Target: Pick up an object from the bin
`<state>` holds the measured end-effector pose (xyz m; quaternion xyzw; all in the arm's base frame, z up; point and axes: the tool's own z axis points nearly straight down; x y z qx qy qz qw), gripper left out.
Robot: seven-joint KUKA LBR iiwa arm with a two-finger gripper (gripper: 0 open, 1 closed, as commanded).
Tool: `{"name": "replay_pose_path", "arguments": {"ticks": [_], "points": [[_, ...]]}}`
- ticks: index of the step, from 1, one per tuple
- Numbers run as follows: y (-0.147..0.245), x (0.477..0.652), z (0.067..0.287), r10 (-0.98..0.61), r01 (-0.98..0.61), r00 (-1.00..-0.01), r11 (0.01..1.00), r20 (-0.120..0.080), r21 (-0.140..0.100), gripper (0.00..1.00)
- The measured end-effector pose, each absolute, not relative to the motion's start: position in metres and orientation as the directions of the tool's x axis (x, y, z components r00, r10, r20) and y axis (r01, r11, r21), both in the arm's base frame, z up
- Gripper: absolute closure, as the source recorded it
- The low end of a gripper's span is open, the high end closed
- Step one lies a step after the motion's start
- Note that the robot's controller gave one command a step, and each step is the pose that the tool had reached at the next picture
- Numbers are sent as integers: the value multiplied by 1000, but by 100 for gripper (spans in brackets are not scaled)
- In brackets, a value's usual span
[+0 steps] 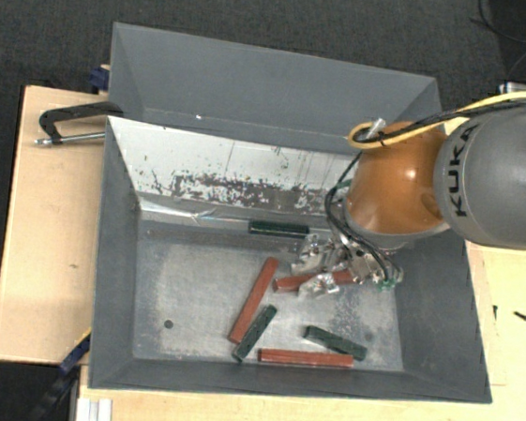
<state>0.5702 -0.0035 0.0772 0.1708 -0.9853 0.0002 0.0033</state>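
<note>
My gripper hangs low in the right middle of the bin, under the orange cover. Right beneath it lies a short red-brown stick, its left end poking out toward the bin's centre and its right part hidden by the gripper's metal. A longer red-brown stick lies slanted just left of it. A dark green stick lies by that one's lower end. Another dark green stick lies on the floor in front of the gripper.
A red-brown stick lies flat along the front wall. A dark green stick rests against the foot of the back wall. The left half of the floor is bare metal. The arm comes in over the right rim.
</note>
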Motion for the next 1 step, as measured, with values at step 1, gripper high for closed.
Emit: {"name": "replay_pose_path", "arguments": {"ticks": [1], "points": [[-11,556,215,-370,-370,-929,929,-7,-2,100]]}}
